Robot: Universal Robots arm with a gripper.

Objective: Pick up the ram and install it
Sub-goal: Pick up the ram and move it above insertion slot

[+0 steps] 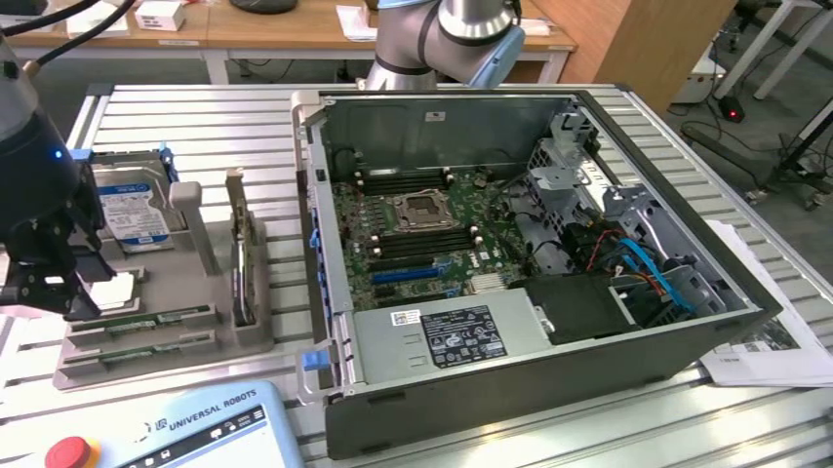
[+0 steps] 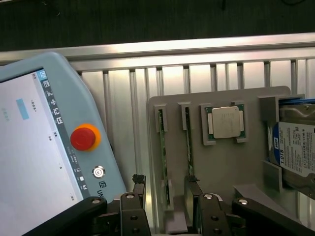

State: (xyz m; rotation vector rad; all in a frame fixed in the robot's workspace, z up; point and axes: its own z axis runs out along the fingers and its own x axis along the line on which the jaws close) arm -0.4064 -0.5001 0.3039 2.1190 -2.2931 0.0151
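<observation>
Right at the near end of the bench (image 2: 118, 123), the claw (image 2: 165, 181) hangs only partly open with nothing in it, one finger on either side of the ram (image 2: 162, 147). That stick sits in its slot in the grey tray (image 2: 226, 167) with a second stick (image 2: 188, 142) just beside it. So I'd say nothing's done yet: no pickup, no install. Next to the tray, the teach pendant (image 1: 170, 429) reads UNIVERSAL ROBOTS. Further along the tray there's a silver processor chip (image 2: 225, 122), no markings I can read, then a hard drive (image 2: 295, 147) whose blue-white label looks like 1.0TB. Beyond that, the open PC case (image 1: 521, 390) waits with its motherboard (image 1: 416, 234) exposed; its sticker is too small to read.
</observation>
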